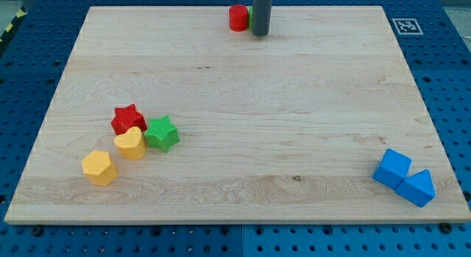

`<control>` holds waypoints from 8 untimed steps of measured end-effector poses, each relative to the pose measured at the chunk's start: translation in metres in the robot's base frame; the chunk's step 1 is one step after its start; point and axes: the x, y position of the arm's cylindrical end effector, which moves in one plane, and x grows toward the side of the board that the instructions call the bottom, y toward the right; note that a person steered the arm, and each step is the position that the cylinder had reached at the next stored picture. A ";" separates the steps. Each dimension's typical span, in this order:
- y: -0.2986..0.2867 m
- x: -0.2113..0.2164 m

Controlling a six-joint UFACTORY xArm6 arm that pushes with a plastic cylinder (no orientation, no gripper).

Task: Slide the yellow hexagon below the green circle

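The yellow hexagon (98,167) lies near the board's lower left. The green circle (250,18) is at the top centre, almost wholly hidden behind my rod; only a thin green sliver shows between the rod and a red circle (238,18). My tip (260,34) rests on the board at the top centre, just right of the red circle and far from the yellow hexagon.
A red star (128,118), a yellow heart (131,143) and a green star (162,133) cluster just up and right of the hexagon. Two blue blocks, a cube (391,169) and a triangle (418,188), sit at the lower right. The wooden board (235,102) lies on a blue pegboard.
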 end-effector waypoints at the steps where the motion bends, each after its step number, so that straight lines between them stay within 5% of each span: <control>1: 0.000 0.034; 2: 0.000 0.085; 5: -0.006 0.326; 7: -0.083 0.350; 8: -0.206 0.350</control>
